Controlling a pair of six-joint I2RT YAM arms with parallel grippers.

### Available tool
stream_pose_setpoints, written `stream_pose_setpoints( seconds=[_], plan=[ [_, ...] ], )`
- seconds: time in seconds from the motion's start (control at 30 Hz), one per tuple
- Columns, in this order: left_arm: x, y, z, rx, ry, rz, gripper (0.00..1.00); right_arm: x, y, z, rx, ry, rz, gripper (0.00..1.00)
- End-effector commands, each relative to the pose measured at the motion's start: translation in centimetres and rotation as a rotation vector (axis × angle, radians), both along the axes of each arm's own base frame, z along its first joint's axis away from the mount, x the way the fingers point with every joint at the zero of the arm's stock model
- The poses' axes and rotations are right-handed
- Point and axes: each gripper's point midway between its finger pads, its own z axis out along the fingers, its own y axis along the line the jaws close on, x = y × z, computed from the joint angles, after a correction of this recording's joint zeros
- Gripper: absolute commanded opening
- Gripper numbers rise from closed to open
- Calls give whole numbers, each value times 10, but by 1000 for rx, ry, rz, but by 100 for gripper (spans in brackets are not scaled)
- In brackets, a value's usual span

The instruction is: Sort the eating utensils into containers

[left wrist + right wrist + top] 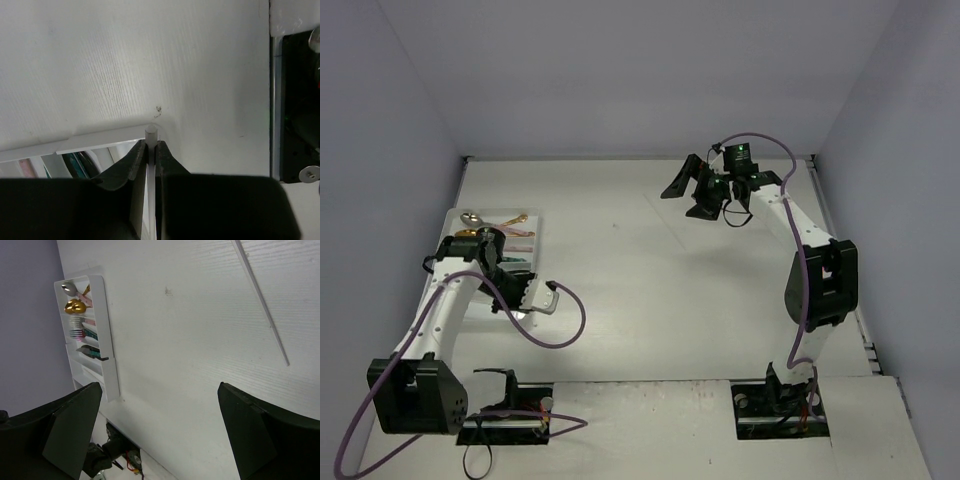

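Observation:
My left gripper (490,262) hangs over the white compartment tray (535,228) at the left. In the left wrist view the gripper (151,145) is shut on a thin pale stick (151,133), whose tip is at the tray's rim (100,140). My right gripper (688,197) is raised at the back of the table, open and empty (159,387). The right wrist view shows the tray (108,340) holding a silver spoon (69,288), gold spoons (75,306), a fork (77,333) and a black knife (91,353). Another pale stick (260,300) lies on the table.
Grey walls close in the table on three sides. The left arm's black base plate (295,100) shows at the right of the left wrist view. A purple cable (560,320) loops beside the tray.

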Motion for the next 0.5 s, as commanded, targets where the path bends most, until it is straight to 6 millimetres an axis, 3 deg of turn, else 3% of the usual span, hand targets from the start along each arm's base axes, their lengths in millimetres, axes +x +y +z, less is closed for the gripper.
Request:
stream_pose_setpoints(
  seconds=[0.0, 0.2, 0.47],
  plan=[
    [17, 12, 1, -26, -22, -63, 0, -4, 5, 23, 28, -67, 27, 100],
    [42, 32, -5, -29, -9, -34, 0, -3, 4, 20, 25, -59, 16, 100],
    [45, 46, -22, 5, 6, -41, 0, 3, 4, 19, 12, -66, 5, 100]
  ],
)
